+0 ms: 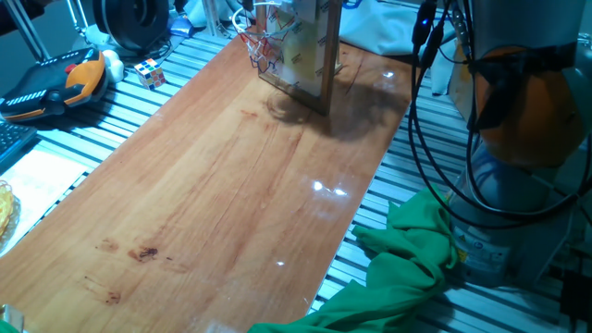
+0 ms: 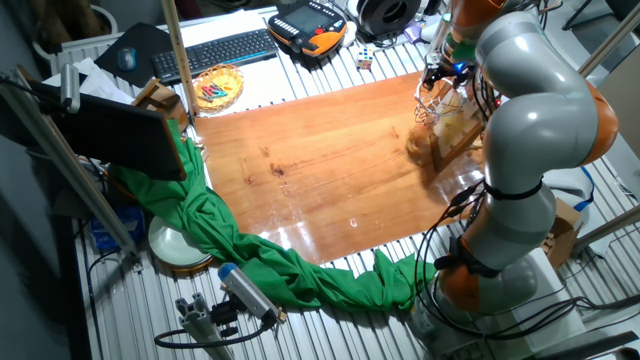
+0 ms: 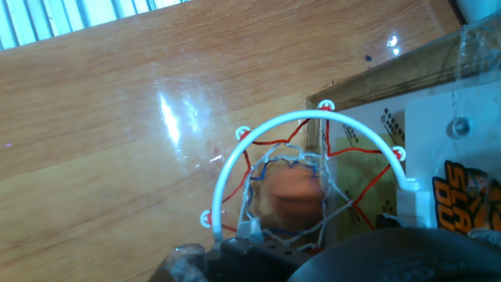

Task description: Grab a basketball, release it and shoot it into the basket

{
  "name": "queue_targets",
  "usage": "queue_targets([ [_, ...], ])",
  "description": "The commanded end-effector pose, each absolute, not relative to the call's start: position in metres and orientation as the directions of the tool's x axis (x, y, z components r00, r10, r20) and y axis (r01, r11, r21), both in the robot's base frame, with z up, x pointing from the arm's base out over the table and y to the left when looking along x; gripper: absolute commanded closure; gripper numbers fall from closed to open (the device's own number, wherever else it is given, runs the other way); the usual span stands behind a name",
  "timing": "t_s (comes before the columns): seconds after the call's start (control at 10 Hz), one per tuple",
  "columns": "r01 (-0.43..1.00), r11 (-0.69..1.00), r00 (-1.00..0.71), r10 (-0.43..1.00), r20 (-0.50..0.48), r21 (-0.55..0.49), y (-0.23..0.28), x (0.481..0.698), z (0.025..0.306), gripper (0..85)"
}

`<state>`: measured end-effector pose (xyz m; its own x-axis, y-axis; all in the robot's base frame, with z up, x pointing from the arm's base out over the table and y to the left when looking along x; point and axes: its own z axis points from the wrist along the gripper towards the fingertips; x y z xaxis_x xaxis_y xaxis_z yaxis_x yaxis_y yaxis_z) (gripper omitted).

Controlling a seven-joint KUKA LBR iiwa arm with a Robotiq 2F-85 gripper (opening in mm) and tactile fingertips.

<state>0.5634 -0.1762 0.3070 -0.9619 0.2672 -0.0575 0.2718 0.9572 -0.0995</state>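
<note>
One ball is in play, and the hand view places it at lower centre of the frame: the basketball (image 3: 288,196) shows as a blurred orange shape inside the net, directly below the white hoop ring of the basket (image 3: 313,119), whose red and blue strings cross in front of it. Whether the ball hangs in the net or has already dropped to the table beneath cannot be settled from this blur. The backboard (image 3: 438,117) fills the right side of that frame, standing on the wooden table (image 3: 117,117). The camera looks almost straight down through the ring, so the ball lies directly beneath the hand, on the line of the fingers; being round, it has no long axis to account for. The gripper sits at the bottom edge of the hand view as dark out-of-focus shapes, and its finger spread cannot be told; nothing appears between the fingers. In one fixed view the basket (image 1: 262,44) stands at the upper centre of the table. In the other fixed view the arm (image 2: 525,120) reaches over the basket (image 2: 440,105) at the upper right. Judgement: the shot appears made or all but made, and the coming move is a closing of the fingers.
</note>
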Motion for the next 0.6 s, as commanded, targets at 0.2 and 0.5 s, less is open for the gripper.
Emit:
queue_targets([
  [0.2, 0.279, 0.956, -0.96, 0.275, -0.057, -0.084, -0.172, 0.564, 0.306, 15.0],
  [0.5, 0.293, 0.952, -0.956, 0.288, -0.064, -0.088, -0.157, 0.566, 0.306, 18.7],
])
